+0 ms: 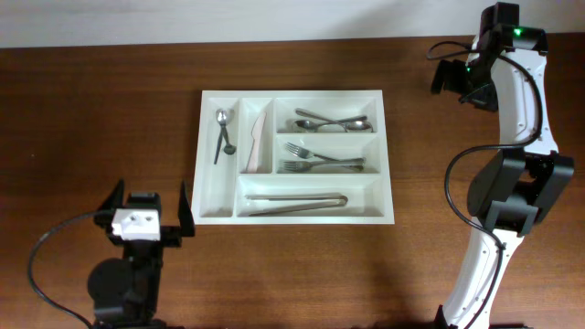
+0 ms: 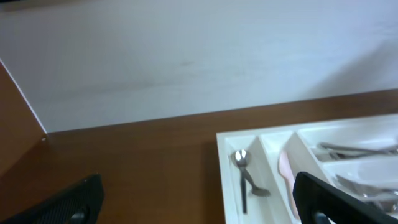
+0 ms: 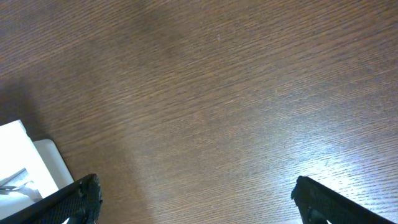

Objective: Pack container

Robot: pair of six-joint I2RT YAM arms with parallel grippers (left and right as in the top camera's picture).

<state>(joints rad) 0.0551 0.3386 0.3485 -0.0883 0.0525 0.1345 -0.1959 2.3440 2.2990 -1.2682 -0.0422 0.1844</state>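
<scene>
The white container (image 1: 208,155) lies in the middle of the table. Two small spoons are in its leftmost narrow compartment and a pale pink utensil (image 1: 256,142) in the second. The long compartments hold spoons (image 1: 331,122), forks (image 1: 320,157) and tongs (image 1: 297,203). My left gripper (image 1: 150,203) stands open and empty just off the container's front left corner. In the left wrist view the gripper (image 2: 199,208) faces the container (image 2: 227,180) and the spoons (image 2: 242,174). My right gripper (image 1: 452,78) hangs open and empty to the right of the container's far right corner, over bare wood (image 3: 199,202).
The wooden table (image 1: 110,110) has a pale wall (image 2: 186,56) behind its far edge. A corner of the container (image 3: 25,155) shows at the lower left of the right wrist view. The right arm's white links (image 1: 512,192) rise along the right side of the table.
</scene>
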